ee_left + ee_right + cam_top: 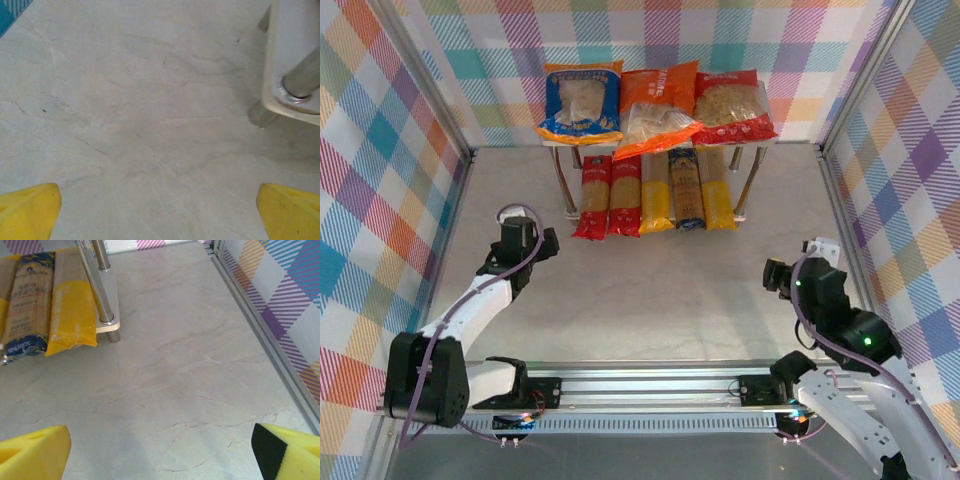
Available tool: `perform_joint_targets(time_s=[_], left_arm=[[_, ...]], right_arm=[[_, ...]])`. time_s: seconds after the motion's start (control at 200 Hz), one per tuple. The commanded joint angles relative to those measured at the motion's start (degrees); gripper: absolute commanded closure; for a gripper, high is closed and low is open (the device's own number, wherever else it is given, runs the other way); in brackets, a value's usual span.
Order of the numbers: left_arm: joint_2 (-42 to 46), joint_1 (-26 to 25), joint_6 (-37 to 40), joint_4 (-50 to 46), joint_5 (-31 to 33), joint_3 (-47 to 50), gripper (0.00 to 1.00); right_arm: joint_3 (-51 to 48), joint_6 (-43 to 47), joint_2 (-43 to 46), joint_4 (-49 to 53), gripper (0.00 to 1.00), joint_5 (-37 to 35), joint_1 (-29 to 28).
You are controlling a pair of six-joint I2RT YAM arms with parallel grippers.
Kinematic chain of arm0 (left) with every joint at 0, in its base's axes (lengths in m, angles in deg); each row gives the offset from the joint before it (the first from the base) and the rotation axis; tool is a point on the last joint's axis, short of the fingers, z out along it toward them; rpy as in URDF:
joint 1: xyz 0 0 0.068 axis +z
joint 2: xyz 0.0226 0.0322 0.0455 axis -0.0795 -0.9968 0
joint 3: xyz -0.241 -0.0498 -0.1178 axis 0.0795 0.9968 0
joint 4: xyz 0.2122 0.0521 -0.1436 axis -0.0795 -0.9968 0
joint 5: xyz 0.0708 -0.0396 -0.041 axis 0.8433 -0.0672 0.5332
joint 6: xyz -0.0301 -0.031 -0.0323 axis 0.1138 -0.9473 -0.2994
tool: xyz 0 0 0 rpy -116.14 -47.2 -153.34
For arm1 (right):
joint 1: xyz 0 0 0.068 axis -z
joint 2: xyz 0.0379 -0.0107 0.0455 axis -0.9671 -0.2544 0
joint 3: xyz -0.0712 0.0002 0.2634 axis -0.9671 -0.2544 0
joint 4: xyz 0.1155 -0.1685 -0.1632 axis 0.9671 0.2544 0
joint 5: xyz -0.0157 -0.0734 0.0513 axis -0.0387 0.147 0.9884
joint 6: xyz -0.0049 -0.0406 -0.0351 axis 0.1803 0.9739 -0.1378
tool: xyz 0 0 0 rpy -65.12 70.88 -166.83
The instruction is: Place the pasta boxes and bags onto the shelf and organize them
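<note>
The shelf point(753, 180) stands at the back of the table. Three bags lie on its top board: a blue-and-orange one point(582, 103), an orange one point(655, 108) and a red one point(733, 105). On the lower board several pasta boxes lie side by side: two red point(592, 197), a yellow point(656, 193), a dark blue point(686, 188) and another yellow point(717, 188). My left gripper point(547, 243) point(159, 215) is open over bare table, left of the shelf's front corner point(292, 50). My right gripper point(160, 452) point(773, 275) is open and holds nothing, to the right of and nearer than the dark blue box point(27, 305) and the yellow box point(72, 310).
Checked walls close in the table on the left point(380, 200), back and right point(910, 180), with a metal rail point(260, 325) along the right wall's foot. A shelf leg point(102, 285) stands by the yellow box. Bare table lies between the arms and the shelf.
</note>
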Motion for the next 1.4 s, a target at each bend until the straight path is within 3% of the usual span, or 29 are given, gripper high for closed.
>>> perform_joint_targets(time_s=[0.0, 0.155, 0.295, 0.35, 0.45, 0.555, 0.735, 0.935, 1.13, 1.285, 1.395], left_arm=[[-2.04, 0.58, 5.58, 16.35, 3.79, 2.59, 0.0], [-8.98, 0.88, 8.9, 32.49, 5.75, 7.43, 0.0], [-17.7, 1.26, 8.91, 45.45, 5.52, 10.42, 0.0], [-17.36, 1.24, 9.46, 40.75, 2.38, 8.85, 0.0], [-18.35, 1.25, 10.76, 42.38, -1.5, 9.05, 0.0], [-21.85, 0.84, 14.29, 55.55, -6.79, 13.85, 0.0], [-20.32, 0.32, 14.89, 54.24, -7.87, 14.62, 0.0], [-20.41, 0.36, 14.9, 54.5, -7.74, 14.68, 0.0], [-20.48, 0.42, 14.9, 54.64, -7.77, 14.7, 0.0], [-20.48, 0.34, 14.9, 54.6, -7.72, 14.7, 0.0], [-20.48, 0.42, 14.9, 54.6, -7.65, 14.62, 0.0]], right_arm=[[-0.97, -1.79, -3.7, -4.41, 0.06, -0.31, 0.64], [-3.37, -1.48, -8.43, -9.29, 0.05, 3.34, 3.04], [-5.12, -0.42, -10.26, -13.07, 0.05, 7.96, 8.69], [-6.07, 0.1, -10.5, -15.09, 0.05, 9.76, 10.81], [-8.28, 0.86, -11.9, -19.66, 0.05, 12.6, 14.86], [-10.79, 1.74, -16.35, -27.08, 0.05, 16.07, 19.37], [-14.44, 7.11, -27.25, -43.78, 0.04, 15.14, 23.34], [-25.08, 17.38, -36.65, -79.57, 0.04, 14.94, 25.16], [-28.14, 14.61, -44.59, -89.87, 0.03, 19.99, 30.79], [-29.95, 13.42, -47.59, -97.22, 0.02, 21.74, 31.56], [-29.45, 16.55, -49.16, -98.9, 0.02, 27.9, 31.5]])
